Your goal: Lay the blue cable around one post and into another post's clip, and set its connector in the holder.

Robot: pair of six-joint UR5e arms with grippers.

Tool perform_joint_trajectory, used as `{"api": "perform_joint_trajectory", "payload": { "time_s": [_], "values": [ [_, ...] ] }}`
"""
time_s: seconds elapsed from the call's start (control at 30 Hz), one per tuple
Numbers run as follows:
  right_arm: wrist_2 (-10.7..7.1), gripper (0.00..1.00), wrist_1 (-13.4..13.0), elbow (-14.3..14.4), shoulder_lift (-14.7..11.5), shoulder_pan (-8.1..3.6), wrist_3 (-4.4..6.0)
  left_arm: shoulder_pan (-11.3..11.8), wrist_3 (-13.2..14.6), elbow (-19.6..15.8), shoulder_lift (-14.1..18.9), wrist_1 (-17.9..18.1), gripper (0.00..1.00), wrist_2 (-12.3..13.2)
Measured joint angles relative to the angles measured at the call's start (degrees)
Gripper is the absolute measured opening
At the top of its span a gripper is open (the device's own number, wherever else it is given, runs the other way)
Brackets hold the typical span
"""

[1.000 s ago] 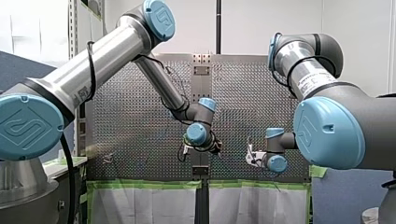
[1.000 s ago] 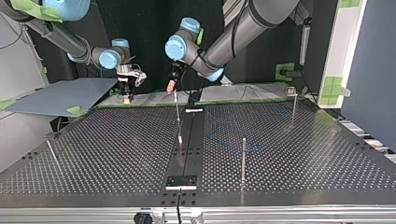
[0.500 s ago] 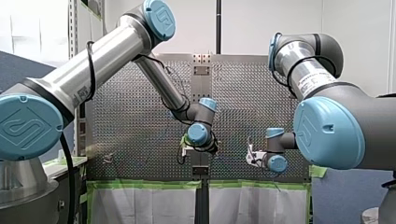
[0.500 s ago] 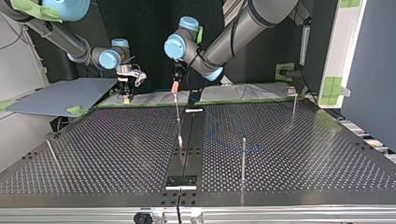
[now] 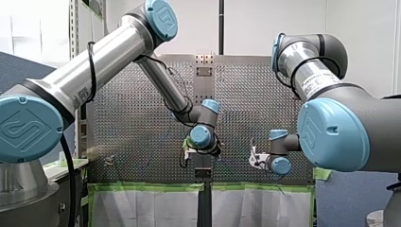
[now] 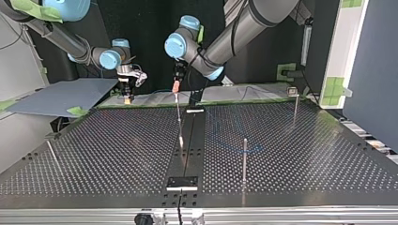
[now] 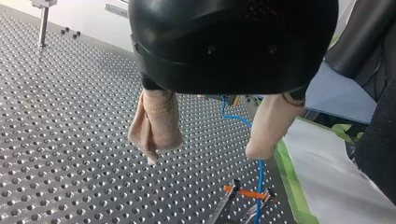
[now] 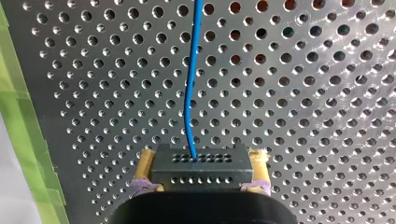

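table (image 6: pixel 117 150): perforated plate with a dark strip (image 6: pixel 190 152) down its middle.
left arm (image 6: pixel 244 23) comes in at the top view's right and reaches to the strip's far end. right arm (image 6: pixel 61 37) comes in at that view's left and ends over the table's far edge.
Posts: centre post (image 6: pixel 179 117) beside the strip, second post (image 6: pixel 244 159) nearer the camera in the right half, third post (image 6: pixel 295 105) far right.
left claw (image 7: pixel 205 154): beige pads (image 7: pixel 156 126) wide apart, nothing between them. It hangs just above the centre post's top.
right claw (image 8: pixel 201 163): closed on the black connector (image 8: pixel 201 171), yellow pads (image 8: pixel 146 163) against both its ends, held off the table.
blue cable (image 8: pixel 189 93) leaves the connector's face and runs ahead over the holes. In the left wrist view it passes behind the open fingers, untouched, down to an orange clip (image 7: pixel 245 192) on a post top; can't tell if it's seated there.
Top view shows a faint blue line on the table near the second post; can't tell whether it wraps it.
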Motion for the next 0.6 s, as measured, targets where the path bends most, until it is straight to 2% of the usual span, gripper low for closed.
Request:
{"api": "perform_joint_trajectory", "payload": {
  "time_s": [0.6],
  "values": [
    [0.05,0.0,0.06,0.0,0.02,0.0,-0.05,0.49,-0.69,-1.26,0.01,1.16,1.0,0.14]
  ]
}}
